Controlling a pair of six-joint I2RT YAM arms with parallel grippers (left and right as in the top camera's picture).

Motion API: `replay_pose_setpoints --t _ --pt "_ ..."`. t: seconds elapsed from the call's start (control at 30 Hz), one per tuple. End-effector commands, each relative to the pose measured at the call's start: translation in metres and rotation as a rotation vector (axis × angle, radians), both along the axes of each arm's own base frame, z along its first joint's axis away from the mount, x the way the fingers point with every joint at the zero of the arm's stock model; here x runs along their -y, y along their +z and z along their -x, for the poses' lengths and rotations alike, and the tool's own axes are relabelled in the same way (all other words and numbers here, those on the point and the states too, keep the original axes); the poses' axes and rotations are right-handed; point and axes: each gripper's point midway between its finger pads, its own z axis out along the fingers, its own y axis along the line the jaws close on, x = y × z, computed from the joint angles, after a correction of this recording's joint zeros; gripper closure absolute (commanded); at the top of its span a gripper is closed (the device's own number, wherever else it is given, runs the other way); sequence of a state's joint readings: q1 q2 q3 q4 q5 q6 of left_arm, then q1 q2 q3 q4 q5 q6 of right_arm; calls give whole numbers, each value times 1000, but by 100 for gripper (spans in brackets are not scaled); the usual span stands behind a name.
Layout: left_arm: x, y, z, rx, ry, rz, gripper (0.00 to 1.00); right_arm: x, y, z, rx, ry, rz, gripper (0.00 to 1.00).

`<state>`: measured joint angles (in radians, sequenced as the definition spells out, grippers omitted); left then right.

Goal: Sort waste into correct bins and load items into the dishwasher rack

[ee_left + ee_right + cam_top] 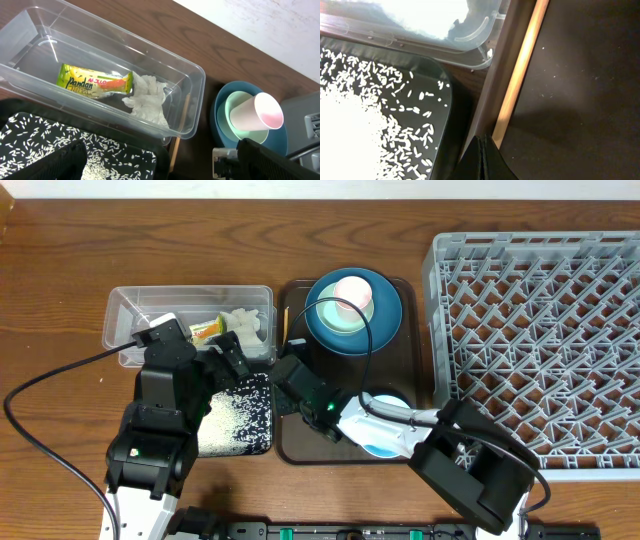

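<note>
Pressing together, the fingers of my right gripper (482, 159) show only a thin seam between them. Their tip sits just beside the near end of a chopstick (520, 75), which lies along the left rim of the tray (580, 75). I cannot tell whether the tip touches the wood. My left gripper (160, 167) is spread wide and holds nothing. It hangs just left of the tray, over the black bin (260, 412), and rice (355, 115) lies scattered in that bin. Behind the bin, also left of the tray, the tub (192, 75) holds the wrapper (92, 82) and the napkin (147, 100), the two touching. On the tray's far half sits the plate (220, 112), with the green bowl (250, 137) in it and the cup (252, 115) in the bowl. The small bowl (378, 448) sits at the tray's near right, partly under my right arm. The rack (540, 330) stands right of the tray.
</note>
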<state>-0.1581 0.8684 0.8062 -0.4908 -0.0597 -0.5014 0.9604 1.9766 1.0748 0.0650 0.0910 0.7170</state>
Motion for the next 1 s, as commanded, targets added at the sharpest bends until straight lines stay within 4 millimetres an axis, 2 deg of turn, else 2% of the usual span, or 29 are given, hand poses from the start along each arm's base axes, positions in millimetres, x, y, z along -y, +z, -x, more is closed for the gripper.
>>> replay_pose_setpoints --t 0.0,0.33,0.6,0.97 --pt "-5 -1 0 -1 26 -5 2 -1 0 -1 8 -25 4 99" --pt "-5 -1 0 -1 26 -5 2 6 -9 5 -43 -61 26 99" --pt "-5 -1 0 -1 25 -5 2 5 -9 8 -46 -57 28 99" --pt "-5 -1 0 -1 26 -5 2 16 -5 -2 -19 -96 55 99"
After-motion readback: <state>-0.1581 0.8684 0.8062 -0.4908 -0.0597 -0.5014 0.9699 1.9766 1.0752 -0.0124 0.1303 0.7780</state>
